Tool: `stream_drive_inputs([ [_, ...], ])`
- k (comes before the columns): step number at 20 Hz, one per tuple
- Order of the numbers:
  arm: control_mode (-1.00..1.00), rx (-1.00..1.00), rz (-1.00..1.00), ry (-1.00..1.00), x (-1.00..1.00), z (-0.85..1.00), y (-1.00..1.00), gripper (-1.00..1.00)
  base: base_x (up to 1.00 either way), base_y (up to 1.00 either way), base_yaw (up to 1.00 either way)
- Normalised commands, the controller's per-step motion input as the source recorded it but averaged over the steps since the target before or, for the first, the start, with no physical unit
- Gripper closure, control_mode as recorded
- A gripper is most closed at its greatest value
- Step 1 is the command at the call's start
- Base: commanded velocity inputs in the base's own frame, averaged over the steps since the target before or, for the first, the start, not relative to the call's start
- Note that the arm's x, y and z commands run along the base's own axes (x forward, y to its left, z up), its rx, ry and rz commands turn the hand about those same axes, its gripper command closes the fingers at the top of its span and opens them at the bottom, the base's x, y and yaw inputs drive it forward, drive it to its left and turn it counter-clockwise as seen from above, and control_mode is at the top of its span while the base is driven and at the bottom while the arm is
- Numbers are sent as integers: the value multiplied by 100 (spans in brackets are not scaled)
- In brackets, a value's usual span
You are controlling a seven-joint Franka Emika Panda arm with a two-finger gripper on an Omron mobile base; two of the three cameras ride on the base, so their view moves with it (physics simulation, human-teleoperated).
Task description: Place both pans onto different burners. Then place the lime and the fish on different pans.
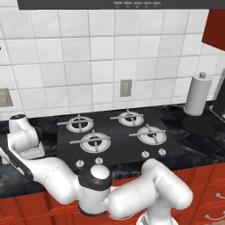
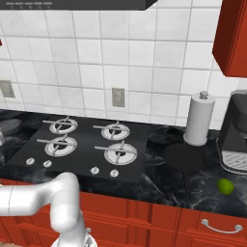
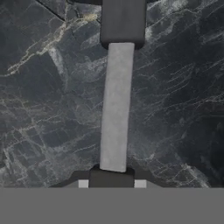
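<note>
A black marble counter (image 2: 159, 185) with pale veins ran along the tiled wall above red cabinet fronts. Set into it was a black glass cooktop (image 1: 116, 136) carrying four burners (image 1: 95, 141) — silver rings under light grey cross grates — with small knobs along its near edge. To the right of the cooktop a plain black pan (image 2: 185, 158) lay flat on the stone, its handle pointing toward the near edge. Just beyond it, by the wall, stood an upright paper towel roll (image 2: 199, 119). Farther right sat a dark appliance (image 2: 235, 140), and a lime (image 2: 225, 186) rested near the counter's front edge. In the hand view a grey handle (image 3: 116, 107) lay across the marble.
</note>
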Motion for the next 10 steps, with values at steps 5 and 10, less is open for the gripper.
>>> stream_drive_inputs([
  [5,-100,10,-1,-1,-1,13,-63,100,0,0,0],
  [10,-100,10,-2,-6,-7,0,-69,100,0,0,0],
])
